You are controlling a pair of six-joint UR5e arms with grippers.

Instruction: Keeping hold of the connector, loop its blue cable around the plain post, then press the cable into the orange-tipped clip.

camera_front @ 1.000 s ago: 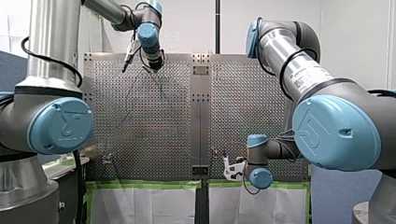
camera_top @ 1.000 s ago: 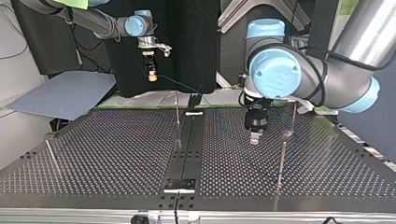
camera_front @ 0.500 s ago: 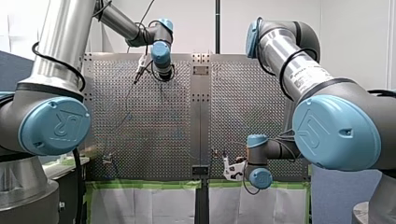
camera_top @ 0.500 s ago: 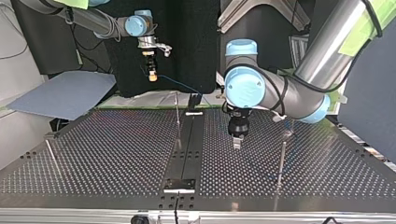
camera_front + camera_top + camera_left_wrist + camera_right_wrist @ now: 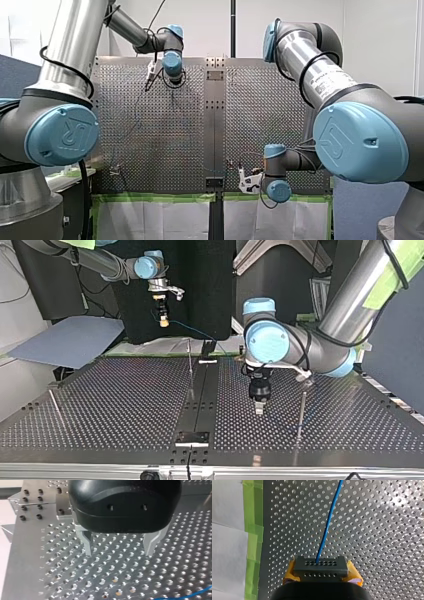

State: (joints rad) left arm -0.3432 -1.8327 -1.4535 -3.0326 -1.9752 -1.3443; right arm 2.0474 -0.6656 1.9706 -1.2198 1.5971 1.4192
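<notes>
Table: perforated metal, green tape along its edge.
R gripper: yellow pads clamped on connector, above table's taped edge.
Cable: blue, runs from connector out over table.
L gripper: metal fingers apart, close above table.

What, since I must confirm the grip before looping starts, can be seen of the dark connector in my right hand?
The dark grey rectangular connector, plastic by its look, lies crosswise between the yellow pads of my right hand, which press on its two ends. Its face shows two rows of small holes. A thin blue cable leaves one hole near the middle of the farther row and runs ahead above the perforated metal table.
</notes>
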